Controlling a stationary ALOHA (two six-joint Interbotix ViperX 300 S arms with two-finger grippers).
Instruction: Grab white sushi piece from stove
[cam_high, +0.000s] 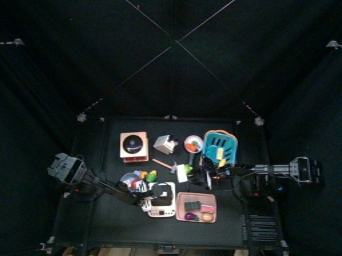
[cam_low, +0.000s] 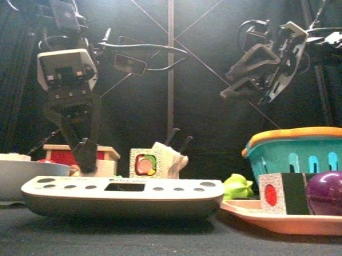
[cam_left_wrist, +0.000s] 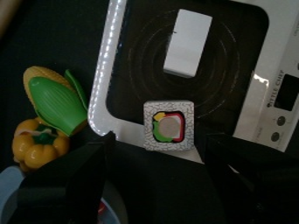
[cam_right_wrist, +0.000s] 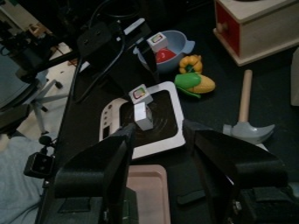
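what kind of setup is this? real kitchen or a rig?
Looks like a lab robot rig, not a kitchen: a small black table penned in by black curtains, set with toy kitchen props, including a toy stove carrying a white sushi piece, and plastic corn.

From above we can't make out the stove (cam_high: 162, 197) top; the left arm (cam_high: 96, 183) covers part of it and the sushi pieces are too small to tell. In the front view the stove (cam_low: 120, 195) shows only its side, burners hidden, and the green basket (cam_low: 305, 155) is cut off by the edge. In the left wrist view the corn (cam_left_wrist: 52, 98) is wholly in frame
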